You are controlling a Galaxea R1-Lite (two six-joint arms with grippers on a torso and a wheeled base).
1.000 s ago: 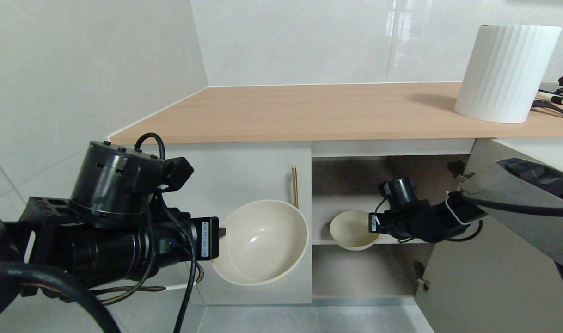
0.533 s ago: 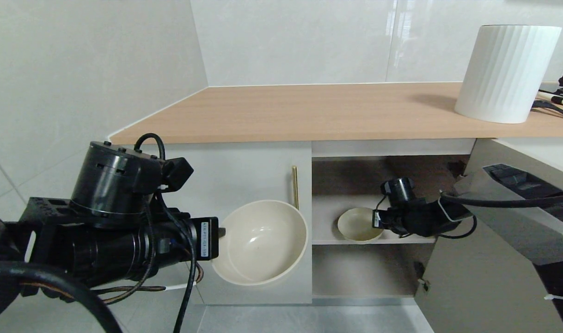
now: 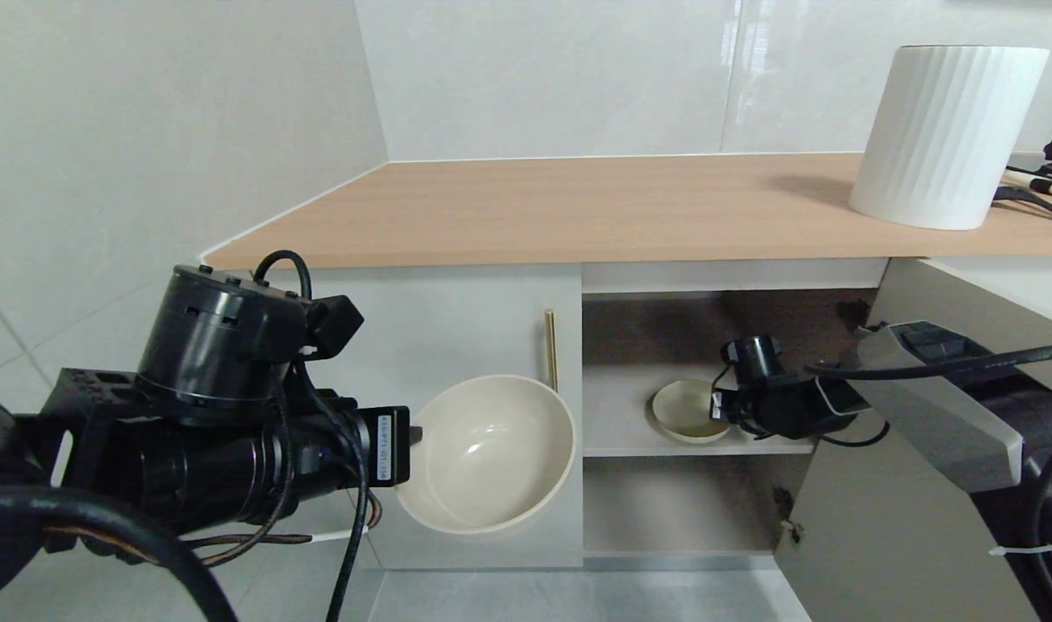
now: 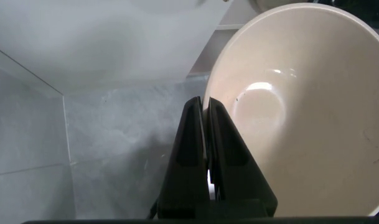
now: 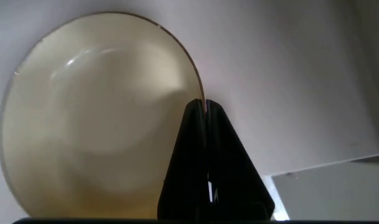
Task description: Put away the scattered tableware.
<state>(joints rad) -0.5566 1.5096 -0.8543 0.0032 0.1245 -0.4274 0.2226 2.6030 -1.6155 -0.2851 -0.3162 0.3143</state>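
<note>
My left gripper (image 3: pixel 412 432) is shut on the rim of a large cream bowl (image 3: pixel 487 453), held in the air in front of the shut left cabinet door (image 3: pixel 457 328). In the left wrist view the two fingers pinch the large bowl's (image 4: pixel 301 112) rim at the left gripper (image 4: pixel 206 102). My right gripper (image 3: pixel 714 408) is inside the open cabinet, shut on the rim of a small cream bowl (image 3: pixel 686 410) over the middle shelf (image 3: pixel 621 415). In the right wrist view the right gripper (image 5: pixel 205 104) clamps the small bowl's (image 5: pixel 96 112) edge.
A tall white ribbed container (image 3: pixel 945 134) stands on the wooden countertop (image 3: pixel 578 207) at the right, with utensils (image 3: pixel 1040 186) beside it. The right cabinet door (image 3: pixel 880 518) hangs open. A gold handle (image 3: pixel 550 345) runs down the left door. A lower cabinet compartment (image 3: pixel 673 505) sits beneath the shelf.
My right arm has pushed the small bowl deeper and to the right into the cabinet, onto or just above the middle shelf. The left arm and its large bowl have stayed still.
</note>
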